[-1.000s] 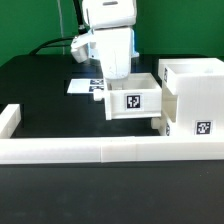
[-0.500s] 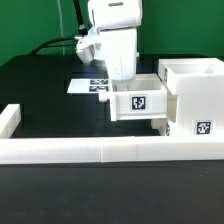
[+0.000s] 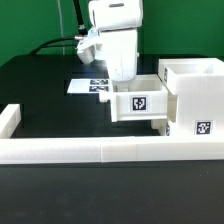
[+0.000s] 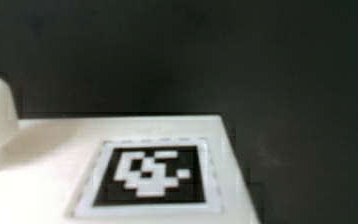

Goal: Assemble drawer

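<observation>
Since 1.0 s ago, drawer box [image 3: 137, 104] sits nearer drawer housing [image 3: 193, 95], lined up for insertion; end effector [image 3: 118, 72] grip state hidden.

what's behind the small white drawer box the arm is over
Behind the small white drawer box a flat white marker board lies on the black table. The box and the gripper cover the board's far end; the fingers are hidden.

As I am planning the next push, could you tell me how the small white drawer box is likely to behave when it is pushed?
The small drawer box looks like rigid moulded plastic, so it should probably stay stiff. Its open, hollow top suggests it is light for its size. Its flat sides make it likelier to slide than roll on the black table.
</observation>
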`<state>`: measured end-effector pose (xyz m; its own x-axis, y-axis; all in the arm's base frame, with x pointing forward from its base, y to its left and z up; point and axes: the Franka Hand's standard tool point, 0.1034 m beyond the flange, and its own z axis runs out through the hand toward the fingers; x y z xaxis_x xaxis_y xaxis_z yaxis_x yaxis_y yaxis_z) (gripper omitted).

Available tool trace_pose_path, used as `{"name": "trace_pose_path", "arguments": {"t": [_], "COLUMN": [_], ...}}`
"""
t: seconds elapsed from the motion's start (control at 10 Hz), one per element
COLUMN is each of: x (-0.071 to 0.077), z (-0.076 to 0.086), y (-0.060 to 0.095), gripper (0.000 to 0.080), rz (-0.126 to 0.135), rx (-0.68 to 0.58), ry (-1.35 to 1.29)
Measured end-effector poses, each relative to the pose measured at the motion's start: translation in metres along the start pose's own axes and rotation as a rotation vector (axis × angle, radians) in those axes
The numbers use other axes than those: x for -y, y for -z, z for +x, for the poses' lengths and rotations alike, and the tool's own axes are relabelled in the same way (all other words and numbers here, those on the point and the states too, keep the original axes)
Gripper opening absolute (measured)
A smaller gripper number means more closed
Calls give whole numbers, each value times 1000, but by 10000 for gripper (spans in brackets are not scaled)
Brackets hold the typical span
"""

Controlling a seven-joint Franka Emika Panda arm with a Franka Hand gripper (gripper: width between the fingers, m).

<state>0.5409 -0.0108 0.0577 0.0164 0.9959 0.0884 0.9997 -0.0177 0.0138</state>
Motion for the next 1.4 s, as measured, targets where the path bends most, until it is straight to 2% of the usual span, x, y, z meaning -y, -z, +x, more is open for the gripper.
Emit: {"name": "trace_pose_path", "arguments": {"t": [0.4,1.4], "x": [1,0], "z": [2,5], "y": [-6,-6], "gripper": [44,44], "rz": [11,8], "rx": [-4,-4], "ry": [-7,-27]}}
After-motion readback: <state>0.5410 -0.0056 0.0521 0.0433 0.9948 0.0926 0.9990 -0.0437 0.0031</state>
